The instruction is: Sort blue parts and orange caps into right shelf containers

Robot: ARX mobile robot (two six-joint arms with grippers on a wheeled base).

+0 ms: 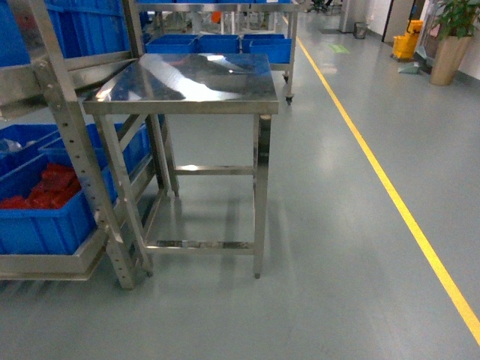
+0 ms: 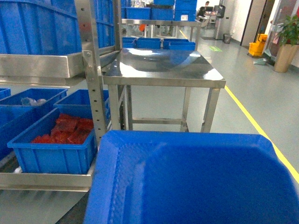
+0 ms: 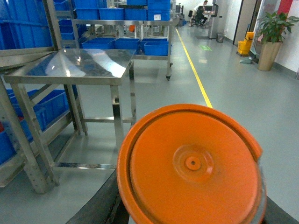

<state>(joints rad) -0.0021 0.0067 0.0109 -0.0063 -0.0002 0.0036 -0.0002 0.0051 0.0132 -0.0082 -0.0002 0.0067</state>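
Observation:
An orange cap fills the lower right wrist view, flat face toward the camera. My right gripper is shut on it, with a dark finger showing at its left edge and another at its right. A blue part with a raised rim fills the bottom of the left wrist view, held off the floor where my left gripper's jaws sit; the fingers are hidden behind it. Blue containers stand on the steel shelf at the left, one holding red pieces. Neither gripper shows in the head view.
A bare stainless steel table stands straight ahead, butted against the shelf. More blue bins sit on a rack behind it. A yellow floor line runs along the right, with a potted plant and a yellow bucket beyond it.

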